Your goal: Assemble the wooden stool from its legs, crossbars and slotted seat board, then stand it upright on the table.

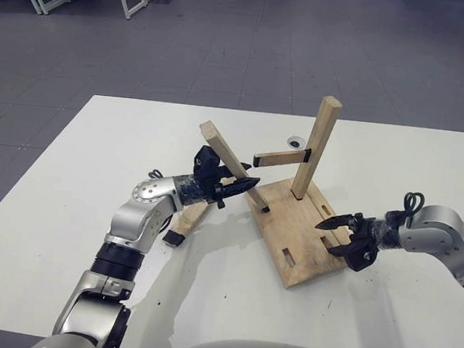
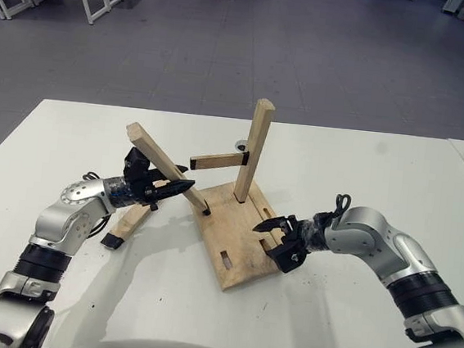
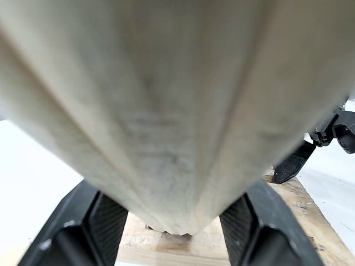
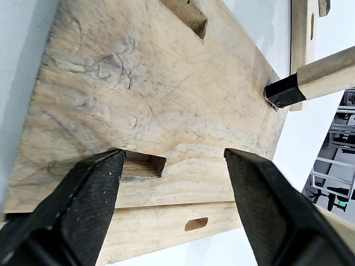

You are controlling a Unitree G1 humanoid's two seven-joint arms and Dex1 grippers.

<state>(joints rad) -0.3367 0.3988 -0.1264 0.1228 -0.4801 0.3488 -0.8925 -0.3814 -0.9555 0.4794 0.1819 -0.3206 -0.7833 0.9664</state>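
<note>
Here we are over the white table (image 1: 67,175), and the slotted seat board (image 1: 296,230) lies flat just right of centre in the head views, set on a diagonal. One leg (image 1: 317,145) stands upright in a slot at the board's upper end, rising to the top middle of the frame. A crossbar (image 1: 281,157) juts out of it to the left, black-tipped where the two meet. Now the left gripper (image 1: 243,183), left of centre: it is clamped on a second leg (image 1: 222,150), which is tilted, its top leaning up and left and its lower end down at the board's left edge. In the left wrist view that leg bulks between the two black fingers (image 3: 94,219) with the board's wood just beneath its end. Whether the tip actually sits in a slot is hard to say from here. Below the left gripper, a third wooden piece (image 1: 191,219) with a black end lies flat on the table, lower left of the board. Over on the right, the right gripper (image 1: 326,236) hangs at the board's right edge with its jaws partly open, grasping nothing. In its wrist view the two pads (image 4: 91,194) sit on either side of an open slot in the board. A small round fitting (image 1: 296,140) is set into the table above the crossbar.
</note>
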